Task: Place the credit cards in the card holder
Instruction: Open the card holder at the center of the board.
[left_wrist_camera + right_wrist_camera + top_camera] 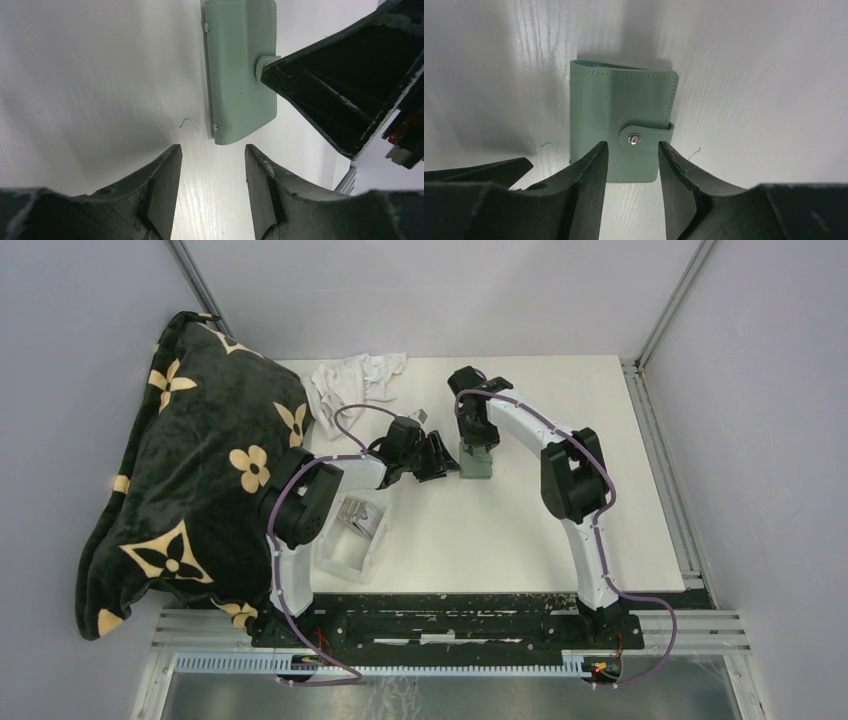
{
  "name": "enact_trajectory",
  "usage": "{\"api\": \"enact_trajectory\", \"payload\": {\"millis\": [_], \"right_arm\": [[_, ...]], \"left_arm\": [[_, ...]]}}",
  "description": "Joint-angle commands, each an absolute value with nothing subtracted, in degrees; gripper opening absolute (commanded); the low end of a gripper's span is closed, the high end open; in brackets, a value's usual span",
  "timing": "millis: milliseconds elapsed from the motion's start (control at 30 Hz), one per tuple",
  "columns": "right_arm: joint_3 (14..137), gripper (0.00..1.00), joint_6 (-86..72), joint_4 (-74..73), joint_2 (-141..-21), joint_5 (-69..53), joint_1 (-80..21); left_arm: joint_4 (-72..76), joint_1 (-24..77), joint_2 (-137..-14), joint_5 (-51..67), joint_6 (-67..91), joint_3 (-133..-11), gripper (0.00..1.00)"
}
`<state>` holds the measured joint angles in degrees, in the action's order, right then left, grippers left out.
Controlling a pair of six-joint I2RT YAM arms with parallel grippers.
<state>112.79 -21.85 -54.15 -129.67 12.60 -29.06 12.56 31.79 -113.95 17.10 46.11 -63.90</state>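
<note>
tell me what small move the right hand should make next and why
Probably lower the right hand a little and close on the snap tab to pop it. The card holder lies shut on the table with the tab fastened, and the open hand hangs right over that tab. No card can go in until it opens.

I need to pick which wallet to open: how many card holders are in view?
1. The closed mint-green card holder lies flat on the white table, with the left end effector beside it and the right end effector over it. The blanket might hide others.
</note>
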Motion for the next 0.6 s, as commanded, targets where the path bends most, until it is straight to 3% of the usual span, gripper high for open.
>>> {"api": "enact_trajectory", "payload": {"millis": [0,567], "right_arm": [[113.64,0.48,-22.72,-54.74,-130.31,14.69,-29.93],[113.32,0.45,-22.51,-55.90,-134.15,19.64,-30.45]], "left_arm": [[15.47,31.56,-114.26,18.80,49.22,-63.55,0.58],[15.56,31.52,-116.51,19.77,50.12,-64.42,0.58]]}}
